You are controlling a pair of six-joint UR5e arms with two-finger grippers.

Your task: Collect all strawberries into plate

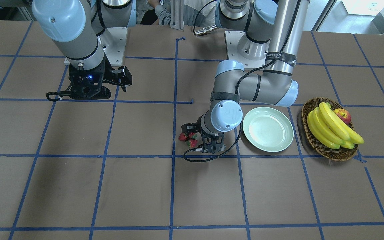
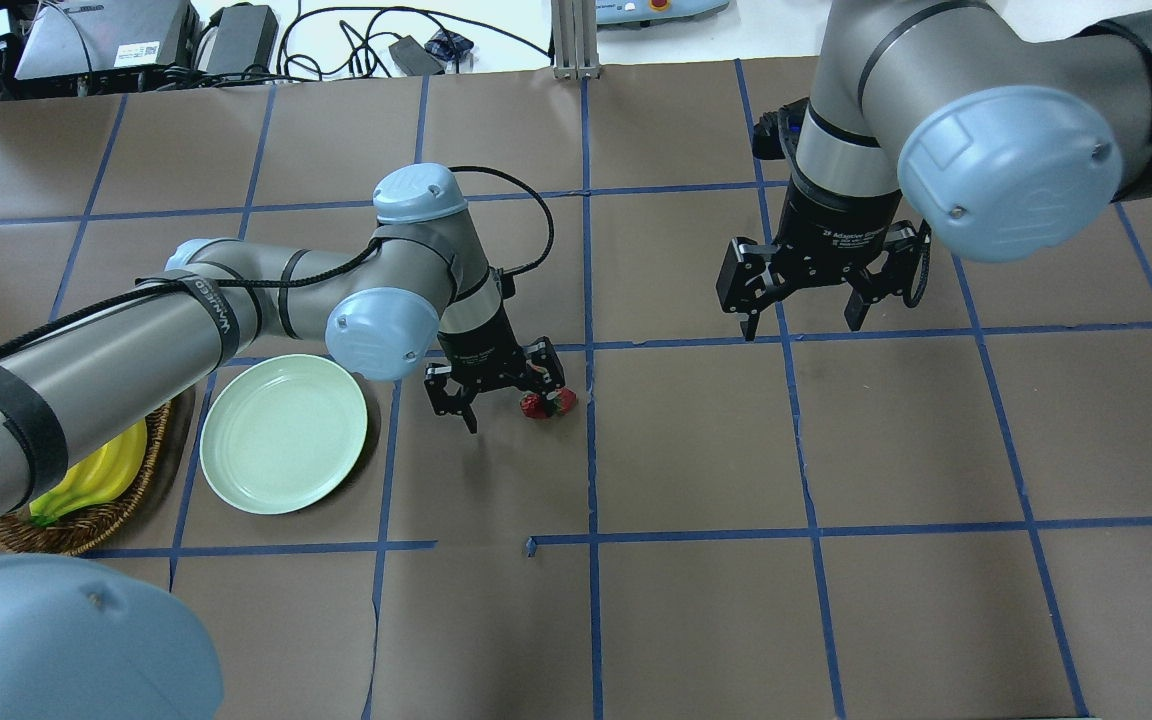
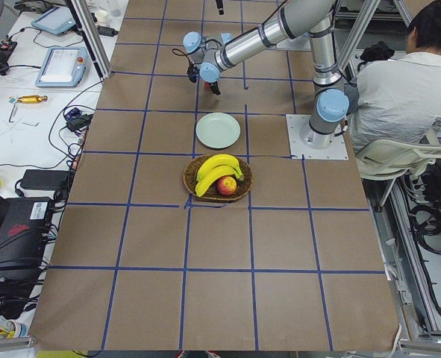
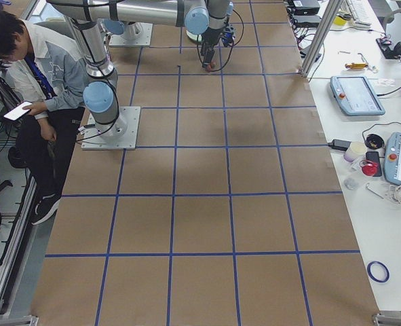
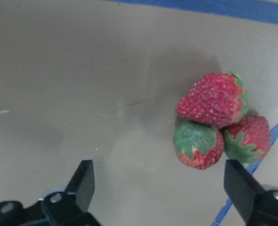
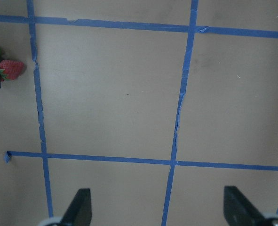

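Note:
Three red strawberries (image 5: 218,122) with green tops lie bunched together on the brown table, seen also as strawberries (image 1: 188,138) and strawberries (image 2: 544,403). My left gripper (image 2: 508,405) hangs low over them, open, with nothing held. In the left wrist view the bunch sits near the right fingertip (image 5: 240,186), off the middle of the gap. The pale green plate (image 2: 283,433) lies empty to the left of that gripper, and shows as the plate (image 1: 268,129) too. My right gripper (image 2: 803,325) is open over bare table, far to the right of the strawberries.
A wicker basket (image 1: 340,155) with bananas (image 1: 332,126) and an apple (image 1: 343,115) stands beyond the plate, partly under my left arm in the overhead view. Blue tape lines grid the table. A seated person (image 3: 399,82) is behind the robot's base.

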